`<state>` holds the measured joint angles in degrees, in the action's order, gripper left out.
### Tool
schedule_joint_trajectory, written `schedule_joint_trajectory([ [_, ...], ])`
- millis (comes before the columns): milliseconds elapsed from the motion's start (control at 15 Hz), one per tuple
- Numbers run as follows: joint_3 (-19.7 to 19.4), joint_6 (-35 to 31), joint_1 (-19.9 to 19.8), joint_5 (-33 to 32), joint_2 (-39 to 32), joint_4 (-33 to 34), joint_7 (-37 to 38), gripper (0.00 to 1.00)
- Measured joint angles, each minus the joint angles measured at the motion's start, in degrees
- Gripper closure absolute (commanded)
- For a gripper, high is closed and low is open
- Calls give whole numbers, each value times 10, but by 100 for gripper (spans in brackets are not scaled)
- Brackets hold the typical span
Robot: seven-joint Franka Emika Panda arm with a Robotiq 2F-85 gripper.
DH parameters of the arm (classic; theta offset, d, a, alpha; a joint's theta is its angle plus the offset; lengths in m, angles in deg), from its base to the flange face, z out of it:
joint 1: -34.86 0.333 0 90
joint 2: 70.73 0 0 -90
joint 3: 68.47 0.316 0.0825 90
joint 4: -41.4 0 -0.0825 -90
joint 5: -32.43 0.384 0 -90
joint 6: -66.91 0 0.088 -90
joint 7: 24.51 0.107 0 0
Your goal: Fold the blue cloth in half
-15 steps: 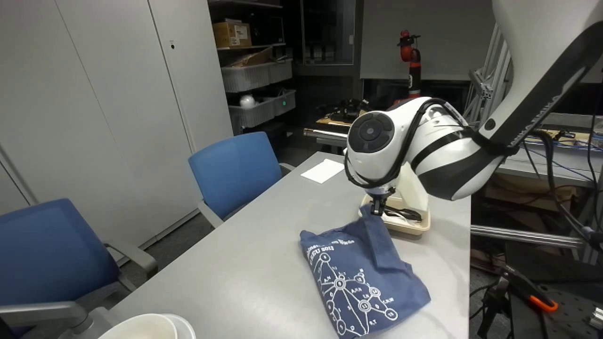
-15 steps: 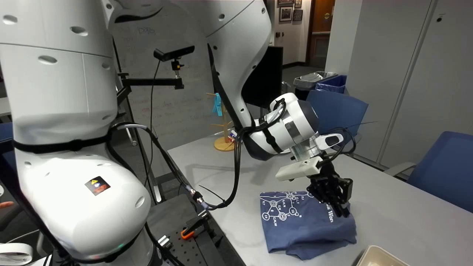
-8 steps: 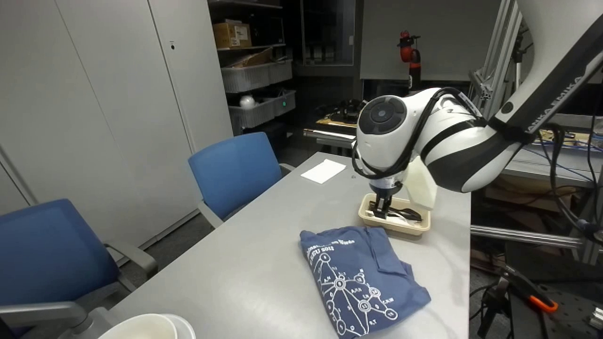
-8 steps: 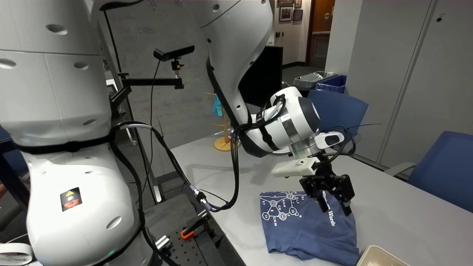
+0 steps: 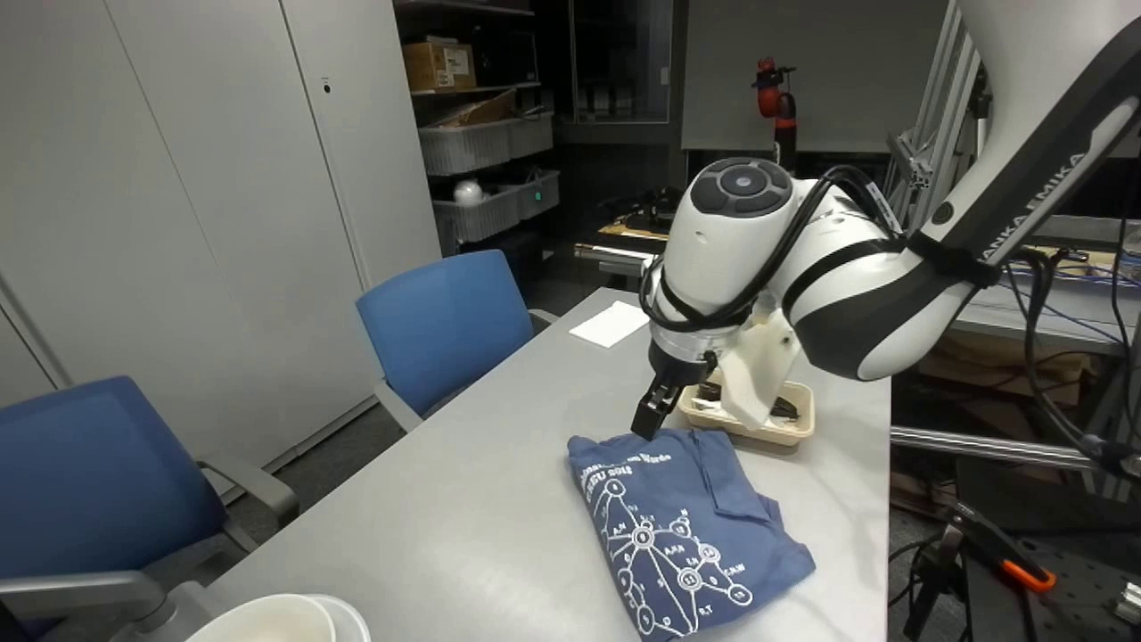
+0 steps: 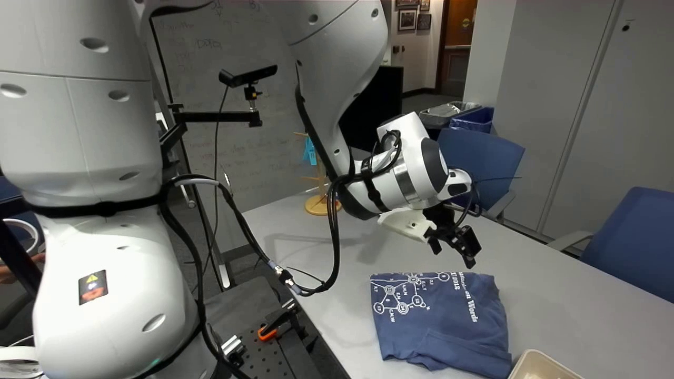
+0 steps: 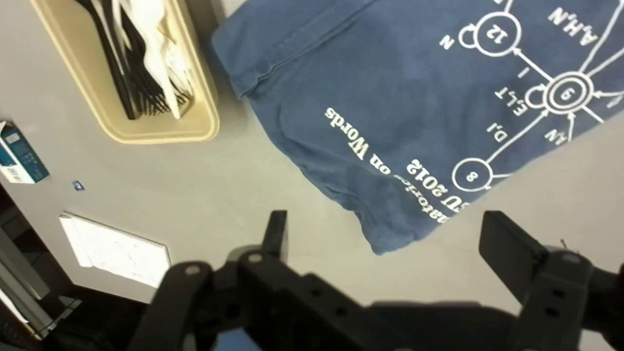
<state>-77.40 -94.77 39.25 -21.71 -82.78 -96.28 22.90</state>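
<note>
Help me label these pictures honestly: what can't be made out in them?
Blue cloth, underside: hidden by its own top layer in all three views.
White bowl, base: cut off by the bottom edge of an exterior view.
Small box, lettering: too small and blurred in the wrist view.
Whiteboard, most writing: too faint in an exterior view.

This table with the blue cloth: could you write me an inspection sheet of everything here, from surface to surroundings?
Surface: grey table, flat, with a light sheen.
Job's things: blue cloth lies on it, printed side showing, somewhat creased; whether properly folded in half, cannot tell.
Clutter: cream tray of black and white cutlery beside the cloth; flat white item farther along.
Jaws: open, holding nothing.
Cables: black cables looped along the white arm; on the cloth, nothing seen.
Surroundings: blue chairs at the table, pale cabinets behind them.
</note>
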Motion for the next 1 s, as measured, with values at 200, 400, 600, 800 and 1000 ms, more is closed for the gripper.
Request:
schedule_joint_trajectory([
  [200,-9,-35,3,-26,-13,10,90,0],
  [400,-12,-40,7,-44,-15,16,125,0],
  [600,-9,-36,6,-14,-19,13,123,0],
  [800,-7,-35,-3,48,-38,13,120,0],
  [1000,-2,-36,-23,115,-65,17,107,0],
])
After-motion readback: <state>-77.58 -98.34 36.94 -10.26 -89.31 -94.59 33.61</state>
